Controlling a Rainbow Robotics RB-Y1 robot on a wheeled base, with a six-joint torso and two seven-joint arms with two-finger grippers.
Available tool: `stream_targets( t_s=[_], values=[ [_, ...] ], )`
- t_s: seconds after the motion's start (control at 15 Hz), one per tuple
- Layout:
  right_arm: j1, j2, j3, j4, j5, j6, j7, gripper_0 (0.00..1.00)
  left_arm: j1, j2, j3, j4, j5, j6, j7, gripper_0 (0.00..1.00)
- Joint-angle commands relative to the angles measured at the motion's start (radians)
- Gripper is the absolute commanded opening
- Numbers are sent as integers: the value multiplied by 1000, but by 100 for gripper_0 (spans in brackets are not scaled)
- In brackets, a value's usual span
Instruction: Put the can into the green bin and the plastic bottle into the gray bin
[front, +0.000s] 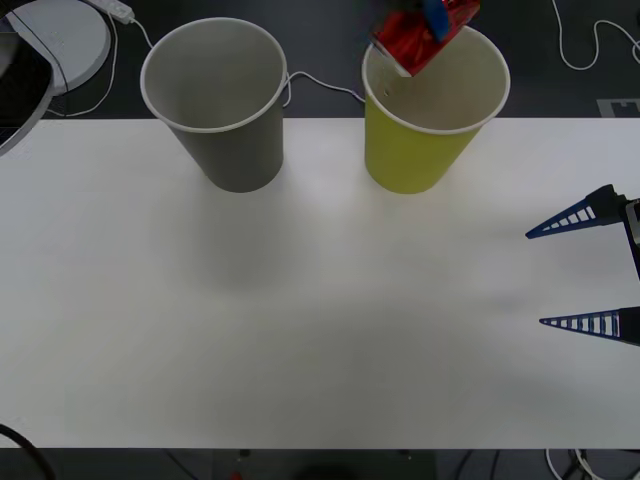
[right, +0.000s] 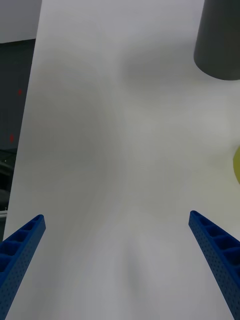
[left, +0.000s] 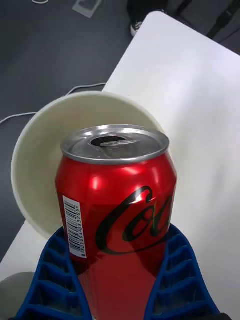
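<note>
The red can (front: 420, 35) with its silver top hangs tilted over the rim of the yellow-green bin (front: 415, 150), held from above by my left gripper (front: 435, 12). In the left wrist view the blue fingers (left: 175, 270) of the left gripper (left: 117, 250) are shut on the can (left: 117, 200), and the bin's whitish inside (left: 45, 150) lies just beyond it. The gray bin (front: 235, 140) stands upright to the left of the green one. My right gripper (front: 535, 278) is open and holds nothing, well above the table's right side (right: 116, 216). The plastic bottle is out of view.
The white table (front: 300, 330) carries the two cups along its far edge. Behind it lie a white round device (front: 60, 40) and white cables (front: 320, 82) on the dark floor. The gray cup (right: 220, 40) and a sliver of the green cup (right: 236, 165) appear ahead of the right wrist.
</note>
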Motion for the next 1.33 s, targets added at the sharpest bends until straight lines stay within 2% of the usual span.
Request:
stream_targets(
  t_s=[0.07,0.33,0.47,0.6,0.67,0.73,0.8,1.13,1.33],
  values=[
    [0,0,0,0,0,0,0,100,-62,-85,-33,132,-7,43,-2,1],
    [0,0,0,0,0,0,0,100,-122,-157,-85,248,-2,109,-2,1],
    [0,0,0,0,0,0,0,100,-127,-174,-85,277,0,123,-3,0],
    [0,0,0,0,0,0,0,100,-127,-175,-85,286,4,132,-28,5],
    [0,0,0,0,0,0,0,100,-127,-175,-85,290,10,141,-28,33],
    [0,0,0,0,0,0,0,100,-128,-175,-85,290,15,146,-29,79],
    [0,0,0,0,0,0,0,100,-127,-175,-85,290,20,149,-32,100],
    [0,0,0,0,0,0,0,100,-127,-163,-83,297,66,140,-75,100],
    [0,0,0,0,0,0,0,100,-99,-115,-30,291,90,79,-160,100]
  ],
)
